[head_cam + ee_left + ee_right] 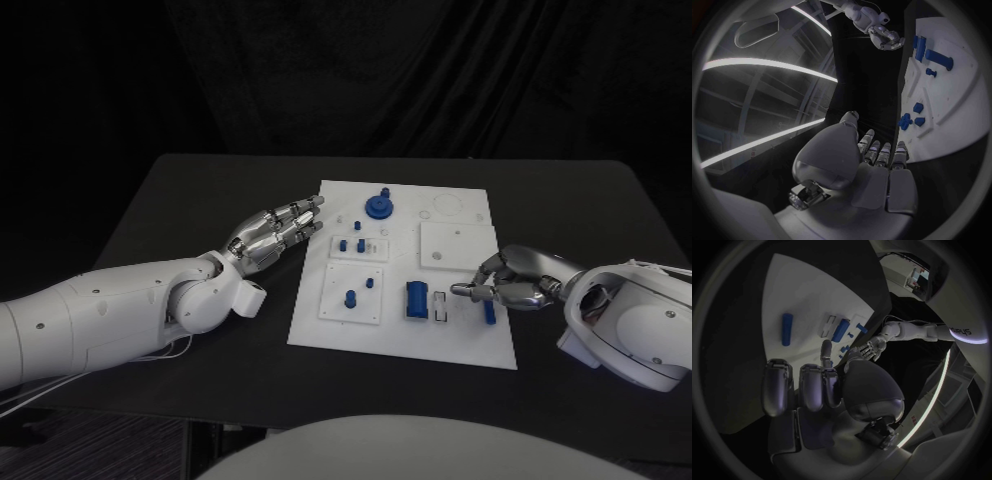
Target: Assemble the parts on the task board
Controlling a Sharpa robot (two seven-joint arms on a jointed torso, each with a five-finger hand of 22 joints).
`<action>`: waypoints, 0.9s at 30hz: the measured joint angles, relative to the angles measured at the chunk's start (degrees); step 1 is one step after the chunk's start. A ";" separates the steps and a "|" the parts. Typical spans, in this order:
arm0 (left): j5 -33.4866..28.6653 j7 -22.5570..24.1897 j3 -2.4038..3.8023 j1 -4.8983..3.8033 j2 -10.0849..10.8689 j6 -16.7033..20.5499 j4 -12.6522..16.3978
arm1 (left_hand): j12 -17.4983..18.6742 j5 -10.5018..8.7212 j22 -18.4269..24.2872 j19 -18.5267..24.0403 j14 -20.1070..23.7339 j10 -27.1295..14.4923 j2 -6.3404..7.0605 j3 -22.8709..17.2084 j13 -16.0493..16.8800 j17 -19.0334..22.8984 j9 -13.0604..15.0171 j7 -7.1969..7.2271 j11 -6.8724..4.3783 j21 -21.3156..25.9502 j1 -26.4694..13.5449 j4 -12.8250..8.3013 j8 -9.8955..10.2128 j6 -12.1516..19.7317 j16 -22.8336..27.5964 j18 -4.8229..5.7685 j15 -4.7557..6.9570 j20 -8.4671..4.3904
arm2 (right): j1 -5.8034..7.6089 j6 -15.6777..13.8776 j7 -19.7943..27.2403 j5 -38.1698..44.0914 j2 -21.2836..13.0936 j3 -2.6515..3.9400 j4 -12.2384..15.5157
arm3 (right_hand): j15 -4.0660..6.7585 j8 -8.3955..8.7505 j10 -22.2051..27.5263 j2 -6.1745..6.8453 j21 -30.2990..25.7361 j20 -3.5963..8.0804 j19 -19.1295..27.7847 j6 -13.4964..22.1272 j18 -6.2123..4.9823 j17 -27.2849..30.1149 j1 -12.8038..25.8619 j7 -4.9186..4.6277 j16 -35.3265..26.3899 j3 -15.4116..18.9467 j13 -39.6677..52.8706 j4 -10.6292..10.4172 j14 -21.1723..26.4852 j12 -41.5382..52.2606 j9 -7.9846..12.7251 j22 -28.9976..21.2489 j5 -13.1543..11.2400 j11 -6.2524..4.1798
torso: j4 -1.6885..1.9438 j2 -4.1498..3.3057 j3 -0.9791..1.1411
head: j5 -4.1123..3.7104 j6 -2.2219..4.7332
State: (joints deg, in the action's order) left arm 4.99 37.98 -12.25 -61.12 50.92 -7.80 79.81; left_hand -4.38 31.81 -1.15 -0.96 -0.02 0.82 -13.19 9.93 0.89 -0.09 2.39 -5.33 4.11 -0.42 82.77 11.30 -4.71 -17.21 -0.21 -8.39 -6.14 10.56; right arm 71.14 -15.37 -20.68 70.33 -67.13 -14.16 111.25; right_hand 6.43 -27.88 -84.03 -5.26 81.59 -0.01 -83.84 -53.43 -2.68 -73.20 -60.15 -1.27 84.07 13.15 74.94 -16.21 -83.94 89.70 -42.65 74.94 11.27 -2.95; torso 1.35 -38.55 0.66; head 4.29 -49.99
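Black table [188,190] carries the white board [469,342] in the middle, long side running near to far. Left hand [271,234] lies at the board's left edge, fingers straight and close together, pointing far-right, holding nothing; it looks parked out of the way. Right hand [508,282] sits over the board's near-right part, fingers curled in; cannot tell whether they pinch anything. A slim blue bar [489,311] lies just beside those fingers, probably the piece being worked. Left of it a larger blue block [415,298] stands next to a pale slot piece [438,306]. Far end has a round blue knob [378,206], already seated by the look of it. Small blue pegs [352,297] stand in the left square plates, upright as if pressed in. Task judged partly done; bar not yet placed.
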 measured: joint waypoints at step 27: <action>0.00 -0.02 -0.01 0.01 -0.20 0.06 -0.09 | 0.00 0.00 -0.04 0.00 0.00 0.00 -0.23 -0.16 -0.01 0.04 0.00 0.00 -0.01 0.00 -0.23 -0.17 -0.23 0.00 0.00 0.00 0.00 0.00 | -0.61 4.56 -15.94 18.24 -2.84 -0.15 1.03 | 0.00 -0.04 0.00 0.74 -0.26 0.00 0.00 -2.36 0.00 1.70 -5.16 0.20 -0.22 -0.68 -0.01 4.53 0.00 0.00 -2.05 -0.02 0.00 0.00 | 0.06 0.08 -0.08 | -0.98 0.00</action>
State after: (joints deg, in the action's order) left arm 4.99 37.96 -12.26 -61.11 50.72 -7.73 79.72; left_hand -4.38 31.81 -1.19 -0.96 -0.02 0.83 -13.42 9.76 0.88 -0.05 2.39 -5.33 4.10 -0.42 82.55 11.14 -4.94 -17.21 -0.21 -8.40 -6.14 10.56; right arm 70.53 -10.81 -36.62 88.57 -69.97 -14.31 112.28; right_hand 6.43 -27.92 -84.03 -4.52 81.33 -0.01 -83.84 -55.79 -2.68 -71.50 -65.31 -1.07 83.85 12.47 74.93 -11.67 -83.94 89.69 -44.70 74.93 11.27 -2.95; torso 1.41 -38.47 0.58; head 3.31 -49.99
